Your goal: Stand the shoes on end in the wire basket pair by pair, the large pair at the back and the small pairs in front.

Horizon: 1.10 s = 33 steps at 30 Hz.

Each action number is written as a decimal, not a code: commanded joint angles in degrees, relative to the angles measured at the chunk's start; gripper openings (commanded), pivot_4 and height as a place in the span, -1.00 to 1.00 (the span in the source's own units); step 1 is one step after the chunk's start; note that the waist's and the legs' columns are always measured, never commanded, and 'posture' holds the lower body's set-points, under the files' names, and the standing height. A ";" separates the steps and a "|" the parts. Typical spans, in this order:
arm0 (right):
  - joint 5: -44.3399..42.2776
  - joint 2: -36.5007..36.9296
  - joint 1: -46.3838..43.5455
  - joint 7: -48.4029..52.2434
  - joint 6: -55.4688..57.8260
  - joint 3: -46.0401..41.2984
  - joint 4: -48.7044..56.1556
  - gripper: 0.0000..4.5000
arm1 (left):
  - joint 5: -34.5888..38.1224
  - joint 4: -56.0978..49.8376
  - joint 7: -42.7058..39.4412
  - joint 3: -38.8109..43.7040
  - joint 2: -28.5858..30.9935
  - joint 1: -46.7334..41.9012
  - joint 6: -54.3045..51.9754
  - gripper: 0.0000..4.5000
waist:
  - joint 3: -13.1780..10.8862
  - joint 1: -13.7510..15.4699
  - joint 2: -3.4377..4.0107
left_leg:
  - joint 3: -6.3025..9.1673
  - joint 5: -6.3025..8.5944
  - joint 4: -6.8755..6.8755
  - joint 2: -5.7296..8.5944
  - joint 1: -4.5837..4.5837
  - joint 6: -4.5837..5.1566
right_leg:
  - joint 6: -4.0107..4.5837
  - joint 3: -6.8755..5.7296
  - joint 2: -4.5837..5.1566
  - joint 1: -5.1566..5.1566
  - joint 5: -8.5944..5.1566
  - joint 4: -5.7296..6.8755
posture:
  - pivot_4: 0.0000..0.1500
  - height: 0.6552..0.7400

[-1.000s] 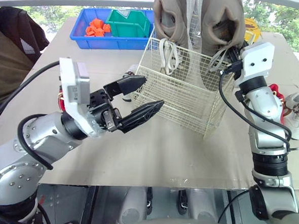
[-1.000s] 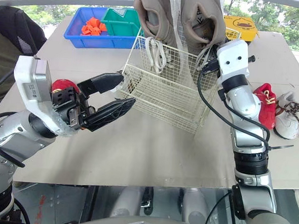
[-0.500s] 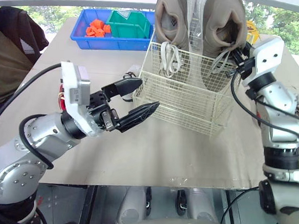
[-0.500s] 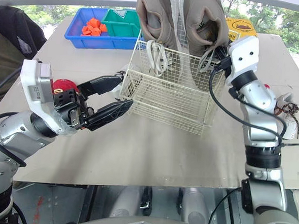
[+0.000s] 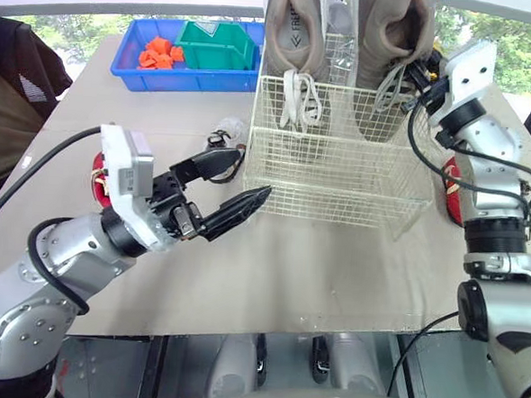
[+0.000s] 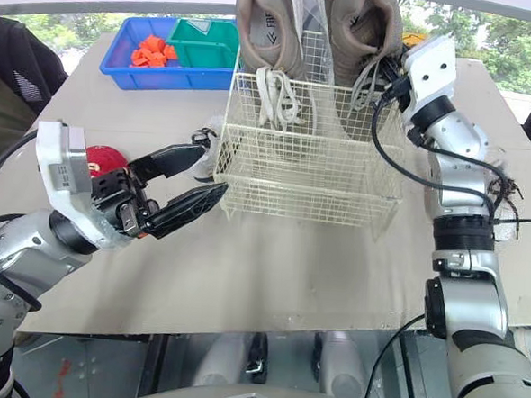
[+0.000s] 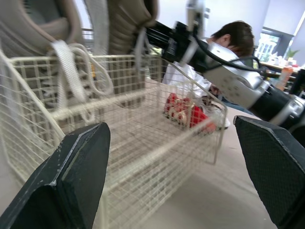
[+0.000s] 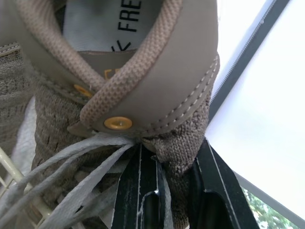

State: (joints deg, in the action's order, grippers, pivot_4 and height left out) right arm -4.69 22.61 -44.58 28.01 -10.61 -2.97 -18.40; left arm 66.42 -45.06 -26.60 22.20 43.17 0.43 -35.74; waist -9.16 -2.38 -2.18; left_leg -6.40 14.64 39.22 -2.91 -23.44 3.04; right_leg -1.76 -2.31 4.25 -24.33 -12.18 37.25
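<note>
The wire basket (image 5: 326, 171) stands on the table. Two large taupe shoes stand on end along its back, one on the left (image 5: 294, 25) and one on the right (image 5: 394, 40). My right gripper (image 8: 174, 191) is shut on the collar of the right large shoe (image 8: 143, 95), above the basket's back right corner. At the basket's front left corner my left gripper (image 5: 253, 173) is open and holds nothing. A small red shoe (image 5: 450, 188) lies right of the basket. Another red shoe (image 6: 105, 160) and a small white shoe (image 6: 206, 141) lie to its left.
A blue bin (image 5: 161, 66) with orange pieces and a green bin (image 5: 216, 44) sit at the table's back left. A person's head (image 7: 236, 38) appears beyond the basket. The table's front edge runs just below my left arm.
The basket has turned from a skewed, tilted pose to level and square with the table. My right gripper has moved back and to the right, still holding the shoe. My left gripper stays open.
</note>
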 commanded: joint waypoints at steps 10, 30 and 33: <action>-0.10 -0.96 13.29 -0.69 9.84 1.65 9.44 -0.98 | -2.30 -0.72 -2.75 -0.63 0.32 -0.32 2.10 1.00 | 0.19 0.17 0.22 | -0.15 0.08 -0.52 -0.22 0.61 0.06 | 0.03 -0.82 0.79 0.46 0.02 -0.48 | 1.00 1.00; -23.15 8.03 24.90 10.28 27.43 -7.53 40.83 0.97 | -2.45 2.42 -3.88 0.85 -1.37 1.13 2.36 1.00 | -0.03 1.77 0.76 | -0.02 -0.11 -1.22 -0.21 -0.47 -0.21 | 0.27 -1.72 1.02 -0.35 0.20 -1.35 | 1.00 1.00; -32.33 10.78 26.26 14.44 32.80 -10.08 44.65 0.97 | -3.18 2.90 0.60 2.82 -3.56 3.20 2.68 1.00 | -0.21 1.77 1.02 | -0.04 -0.32 -1.27 -0.26 -0.51 -0.06 | 0.25 -1.74 0.65 -0.38 0.18 -1.36 | 1.00 1.00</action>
State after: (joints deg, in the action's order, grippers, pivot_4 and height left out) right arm -31.29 31.88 -18.63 39.77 19.56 -10.88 22.54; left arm 63.20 -41.79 -28.71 22.41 40.64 3.08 -34.47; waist -9.37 -0.61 -1.16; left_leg -6.45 14.32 37.94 -3.17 -23.95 2.99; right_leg -1.56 -4.07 4.86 -24.71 -12.01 35.88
